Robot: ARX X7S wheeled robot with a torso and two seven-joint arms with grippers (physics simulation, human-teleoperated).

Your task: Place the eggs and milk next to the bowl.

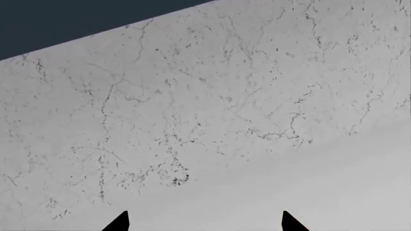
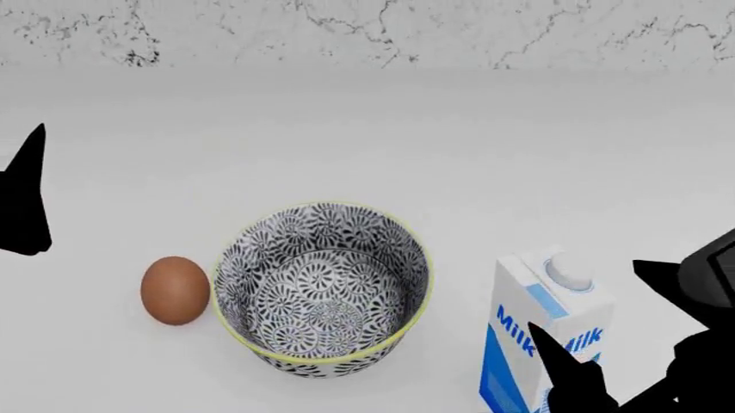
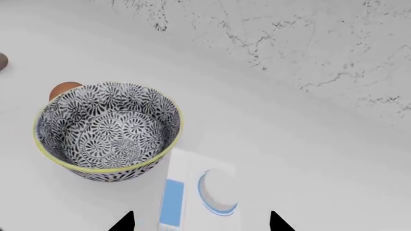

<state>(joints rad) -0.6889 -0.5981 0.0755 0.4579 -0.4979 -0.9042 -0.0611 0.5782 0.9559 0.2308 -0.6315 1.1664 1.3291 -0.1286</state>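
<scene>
While the right gripper straddles the top of the milk carton, its two dark fingertips stand apart on either side of the gable, and no contact with the carton walls can be confirmed from the right wrist view; the jaws read as wide and not clamped. Just ahead of this claw and slightly to one side sits the patterned ceramic bowl, close to the carton but with a visible gap between them. Beyond the bowl, on its far side from the right claw, the reddish-brown egg lies just beside the bowl wall on the white countertop. A small dark rounded shape at the edge of the right wrist view may be the second egg, but too little shows to tell. The left gripper shows only two fingertips set well apart over bare marbled surface, holding nothing. As a judgement, the carton is likely stiff-walled yet somewhat yielding, tall and prone to tipping, so a hold across its flat side panels below the gable would be sounder than one at the sloped top or round cap. The egg is judged smooth, fragile and inclined to roll; it calls for a light grasp across its short axis.
</scene>
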